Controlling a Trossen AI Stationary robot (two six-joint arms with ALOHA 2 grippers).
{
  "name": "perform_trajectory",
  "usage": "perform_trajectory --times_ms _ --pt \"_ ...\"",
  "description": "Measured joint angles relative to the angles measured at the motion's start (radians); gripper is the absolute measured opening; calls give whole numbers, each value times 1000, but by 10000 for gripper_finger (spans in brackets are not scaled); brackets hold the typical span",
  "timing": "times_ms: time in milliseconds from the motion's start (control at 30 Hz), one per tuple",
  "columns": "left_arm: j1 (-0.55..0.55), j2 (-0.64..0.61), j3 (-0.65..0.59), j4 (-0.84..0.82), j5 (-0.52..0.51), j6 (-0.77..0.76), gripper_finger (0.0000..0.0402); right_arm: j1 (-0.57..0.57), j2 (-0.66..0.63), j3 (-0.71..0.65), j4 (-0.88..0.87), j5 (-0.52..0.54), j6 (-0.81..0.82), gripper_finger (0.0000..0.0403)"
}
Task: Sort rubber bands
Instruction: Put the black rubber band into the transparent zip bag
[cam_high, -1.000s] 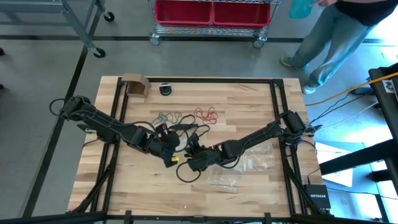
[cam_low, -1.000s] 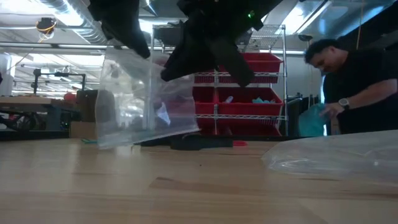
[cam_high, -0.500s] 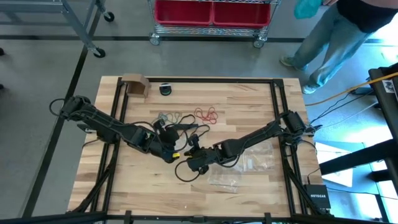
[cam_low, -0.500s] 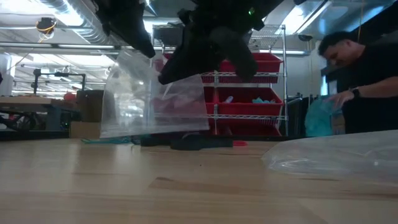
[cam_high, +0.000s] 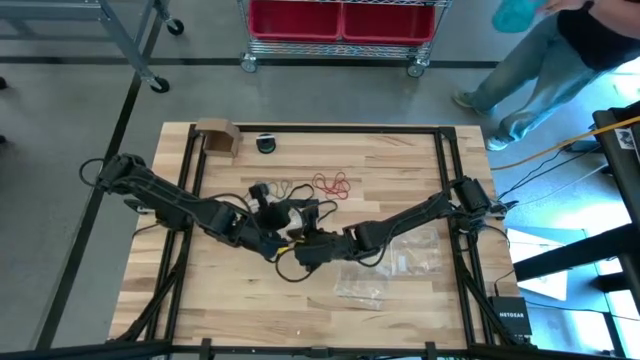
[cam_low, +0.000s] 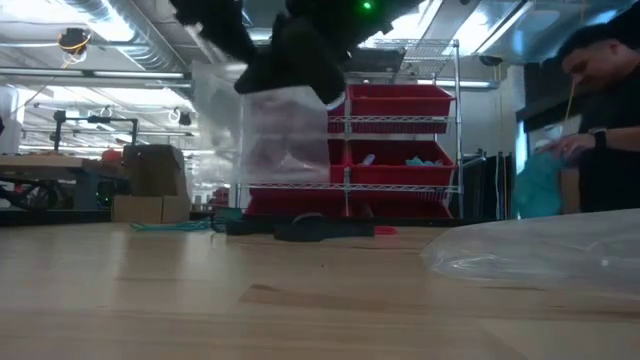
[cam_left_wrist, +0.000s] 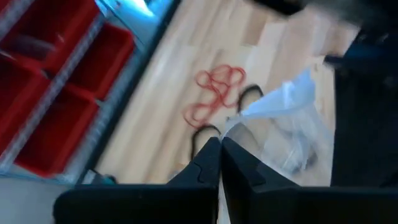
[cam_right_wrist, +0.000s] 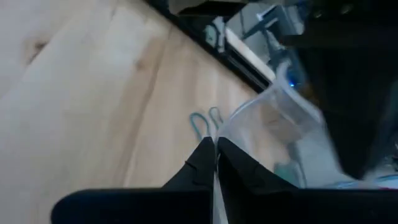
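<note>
Left gripper: the left gripper sits over the middle of the worktop, its fingers pinched together on one top edge of the clear zip bag.
Right gripper: the right gripper meets it from the other side, fingers closed on the opposite edge of the same bag.
Why held so: each arm takes one lip, which looks like a way to hang the bag clear of the wood and pull its mouth apart for loading.
Held bag, contents: faint shapes show through the film, but what is inside cannot be told.
Rubber bands: the red rubber bands lie loose toward the far edge, the green rubber bands just beside them toward the left, and black rubber bands trail close under the grippers.
Spare bags: more clear bags lie flat near the right edge; contents not discernible.
Cardboard box: a small cardboard box stands at the far left corner.
Bystander: a person stands beyond the table.
</note>
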Motion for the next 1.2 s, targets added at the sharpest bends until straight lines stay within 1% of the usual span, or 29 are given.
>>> perform_trajectory --times_ms 67,133,200,267,400,500,633,800,867,933,1033,1200 --pt "-15 -3 15 -2 -34 39 0 0 0 13 -6 -6 43 12" --pt "-28 -3 15 -19 -35 49 0 1 -3 14 -24 -78 134 12" --pt "-43 -3 -1 -52 0 -11 0 2 -3 14 -68 -206 217 12" --pt "-52 -2 -36 -67 55 -97 0 2 12 12 -92 -284 276 12" --pt "-73 -1 -124 -49 102 -227 0 1 45 -2 -109 -338 342 12" --pt "-82 -1 -170 -45 130 -309 0 1 57 -1 -105 -369 349 12" --pt "-91 -1 -192 -17 133 -354 0 1 59 -1 -105 -375 347 12" --pt "-97 -1 -192 66 131 -322 0 2 59 -1 -102 -375 446 12" --pt "-97 -1 -192 74 133 -313 0 2 59 -1 -95 -346 479 18" --pt "-97 -1 -192 76 135 -311 0 2 57 -1 -93 -336 492 34" --pt "-97 -1 -192 74 137 -312 0 2 45 -1 -96 -333 489 74" --pt "-97 -2 -192 73 138 -319 0 3 -28 -1 -132 -333 452 138"
